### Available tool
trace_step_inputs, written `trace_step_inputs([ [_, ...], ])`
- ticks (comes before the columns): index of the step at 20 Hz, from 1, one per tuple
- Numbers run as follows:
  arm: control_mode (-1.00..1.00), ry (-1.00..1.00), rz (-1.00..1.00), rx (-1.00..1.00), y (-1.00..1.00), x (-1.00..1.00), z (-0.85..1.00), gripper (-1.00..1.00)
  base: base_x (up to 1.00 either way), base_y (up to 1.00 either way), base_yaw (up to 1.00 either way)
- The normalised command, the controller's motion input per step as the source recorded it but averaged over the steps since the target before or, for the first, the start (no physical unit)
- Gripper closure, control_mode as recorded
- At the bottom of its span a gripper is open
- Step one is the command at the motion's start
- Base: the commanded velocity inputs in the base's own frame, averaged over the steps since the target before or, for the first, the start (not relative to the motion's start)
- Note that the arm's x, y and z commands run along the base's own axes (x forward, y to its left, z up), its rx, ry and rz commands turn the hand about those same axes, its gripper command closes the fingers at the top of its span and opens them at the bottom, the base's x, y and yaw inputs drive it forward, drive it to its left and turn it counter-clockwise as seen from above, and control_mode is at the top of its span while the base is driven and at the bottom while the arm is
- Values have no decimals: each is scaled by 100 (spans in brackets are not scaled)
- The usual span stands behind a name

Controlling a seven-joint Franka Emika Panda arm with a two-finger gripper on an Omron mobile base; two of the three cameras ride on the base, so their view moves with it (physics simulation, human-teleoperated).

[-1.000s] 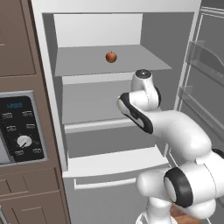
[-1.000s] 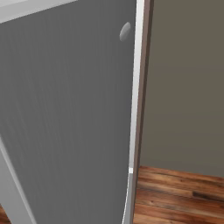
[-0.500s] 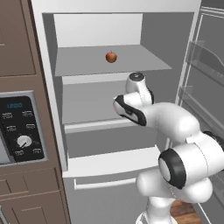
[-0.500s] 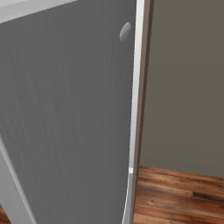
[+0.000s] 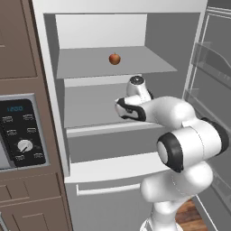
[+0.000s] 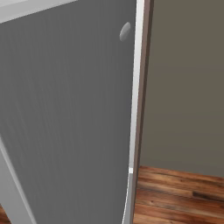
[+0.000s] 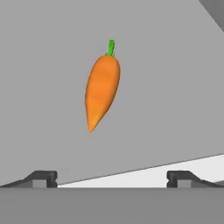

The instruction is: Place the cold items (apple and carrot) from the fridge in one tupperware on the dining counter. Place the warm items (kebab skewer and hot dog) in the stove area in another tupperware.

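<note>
**Reaching Into the Fridge for the Carrot**

Swung lower and deeper toward the middle shelf [image 5: 103,106] since a second ago. End effector [image 7: 112,177] spread wide, grasping nothing. Ahead, well apart: carrot [image 7: 101,89] flat on the shelf, long axis nearly along the approach, tip toward the hand, green stem away. Likely trouble: pinching the tapered tip and slipping, or nudging it deeper. Farther up: apple [image 5: 114,58], untouched.

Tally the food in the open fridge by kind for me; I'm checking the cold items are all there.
Apple: 1
Carrot: 1
Total: 2
</note>
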Motion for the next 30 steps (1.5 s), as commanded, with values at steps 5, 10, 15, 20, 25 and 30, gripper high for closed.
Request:
trace_step_inputs([
  [5,-100,0,0,0,0,48,-21,-100,0,0,0],
  [10,-100,0,0,0,0,48,-22,-100,0,0,0],
  [15,-100,0,0,0,0,43,-20,-100,0,0,0],
  [20,-100,0,0,0,0,31,-18,-100,0,0,0],
  [25,-100,-1,0,0,0,5,-28,100,0,0,0],
  [30,-100,0,-1,0,-1,0,-7,100,0,0,0],
])
